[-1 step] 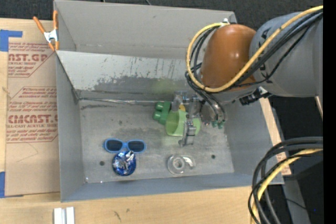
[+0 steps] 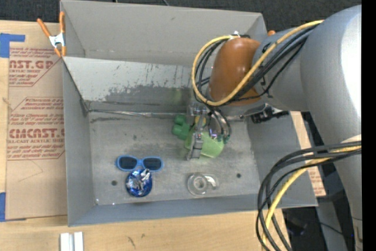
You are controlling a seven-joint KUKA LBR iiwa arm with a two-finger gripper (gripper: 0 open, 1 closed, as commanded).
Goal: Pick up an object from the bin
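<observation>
Gripper (image 2: 205,139) is seen lowered onto the bin (image 2: 117,126) floor, right of centre, pressed into a bright green lumpy thing (image 2: 212,149). 2 green lobes are noted, 1 at each side of the metal tips. Whether the claw is apart or clamped cannot be told; a grip is not confirmed. Bin floor is recorded as scuffed grey metal. Well apart, front left: 1 pair of blue toy sunglasses (image 2: 140,163), glossy, touched by 1 crinkled blue-and-silver ball (image 2: 139,184). Near the front: 1 clear ring-shaped piece (image 2: 200,183).
</observation>
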